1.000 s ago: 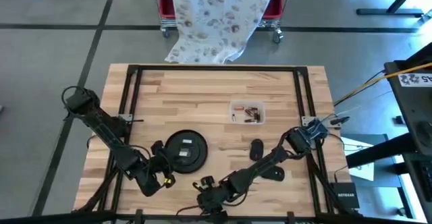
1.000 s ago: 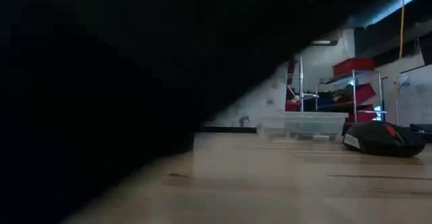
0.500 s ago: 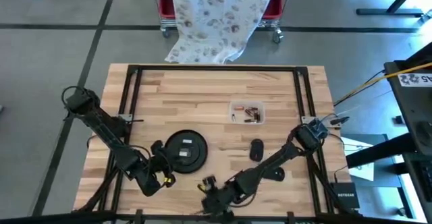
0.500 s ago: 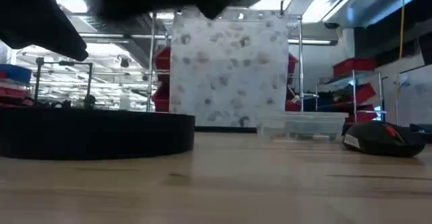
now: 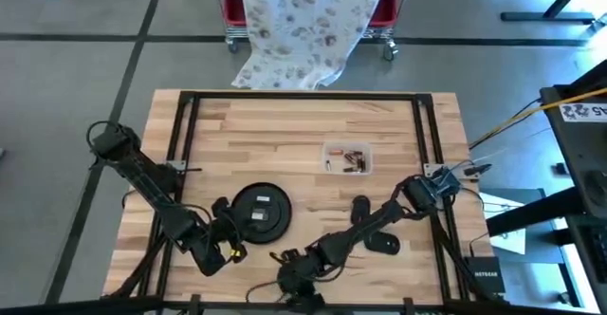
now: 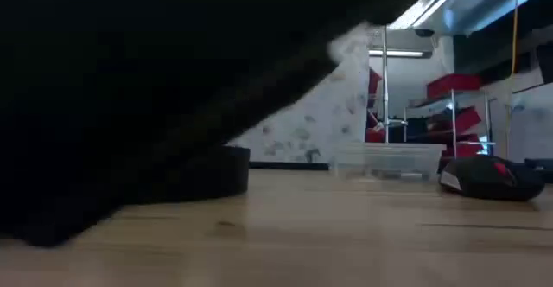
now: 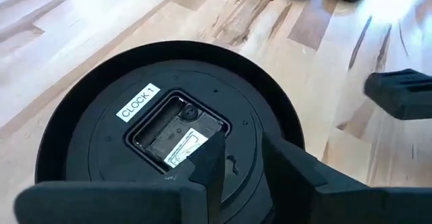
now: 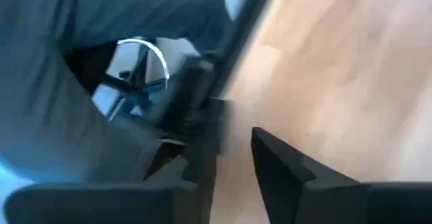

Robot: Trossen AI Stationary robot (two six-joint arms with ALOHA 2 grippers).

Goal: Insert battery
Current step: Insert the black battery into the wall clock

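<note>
High view: right gripper (image 5: 290,275) swung back over the near table edge, fingers apart, empty. Left gripper (image 5: 226,230) fingers apart at clock (image 5: 262,210). Batteries (image 5: 353,159) still in tray; insertion unstarted.

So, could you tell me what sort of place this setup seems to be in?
Probably a lab or workshop, perhaps inside a warehouse-like hall. A butcher-block table sits on a grey concrete floor, and metal racks with red bins stand behind it under strip lights.
</note>
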